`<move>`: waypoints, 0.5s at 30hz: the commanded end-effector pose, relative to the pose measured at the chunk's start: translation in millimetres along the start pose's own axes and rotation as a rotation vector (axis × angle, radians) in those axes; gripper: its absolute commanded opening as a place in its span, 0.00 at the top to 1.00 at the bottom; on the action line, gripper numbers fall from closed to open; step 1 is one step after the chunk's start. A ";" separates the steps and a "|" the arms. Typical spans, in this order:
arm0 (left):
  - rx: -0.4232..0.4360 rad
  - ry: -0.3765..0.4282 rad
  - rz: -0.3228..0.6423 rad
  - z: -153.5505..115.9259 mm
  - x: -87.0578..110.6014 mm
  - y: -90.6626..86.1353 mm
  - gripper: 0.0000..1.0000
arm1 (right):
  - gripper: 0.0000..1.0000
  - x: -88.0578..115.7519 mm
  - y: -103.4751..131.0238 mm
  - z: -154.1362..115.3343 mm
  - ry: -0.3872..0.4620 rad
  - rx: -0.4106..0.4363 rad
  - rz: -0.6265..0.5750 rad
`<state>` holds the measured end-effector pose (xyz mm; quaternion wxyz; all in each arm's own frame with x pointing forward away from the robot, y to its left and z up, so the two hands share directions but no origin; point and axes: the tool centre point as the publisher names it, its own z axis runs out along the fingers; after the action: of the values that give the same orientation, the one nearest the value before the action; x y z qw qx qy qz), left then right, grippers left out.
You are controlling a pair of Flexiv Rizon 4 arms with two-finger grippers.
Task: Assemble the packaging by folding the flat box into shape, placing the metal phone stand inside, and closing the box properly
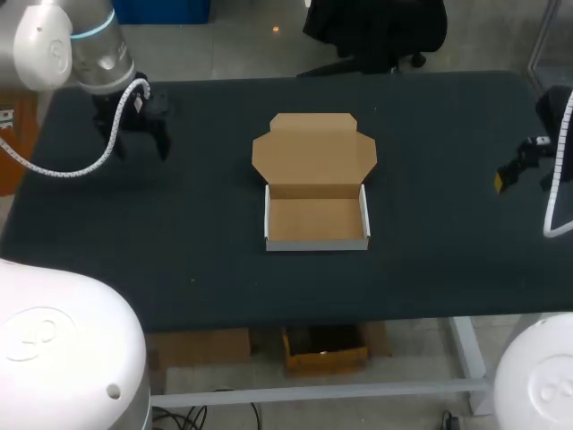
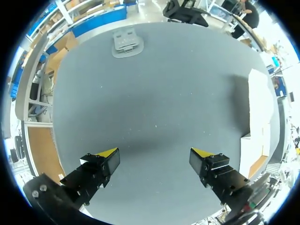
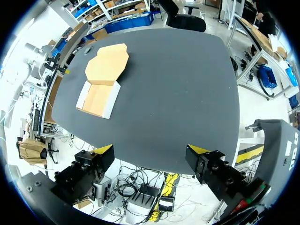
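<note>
As box sits apart, L-grip, R-grip wide.

left arm white-grey, teal ring; white coiled cable; left gripper black, yellow fingertips.

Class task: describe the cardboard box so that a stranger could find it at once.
Look at the dark table. Near its middle sits the box, a shallow tray with white outer walls and its lid standing open. It is brown cardboard, unlike the small grey stand apart from it.
</note>
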<state>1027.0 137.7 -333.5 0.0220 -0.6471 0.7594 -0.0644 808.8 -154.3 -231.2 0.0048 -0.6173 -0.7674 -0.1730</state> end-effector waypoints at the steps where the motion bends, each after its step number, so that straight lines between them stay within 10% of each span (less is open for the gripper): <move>1: -0.005 -0.006 0.000 9.6 -3.5 -8.0 0.00 | 0.00 0.1 0.2 -1.7 0.001 0.006 0.000; 15: -0.025 -0.017 -0.017 27.6 -21.6 -34.1 0.00 | 0.00 0.1 0.2 -1.7 0.001 0.006 0.000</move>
<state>1053.4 151.7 -349.7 0.0296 -0.6531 0.7545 -0.0579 809.1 -154.0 -231.5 0.0045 -0.6175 -0.7674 -0.1727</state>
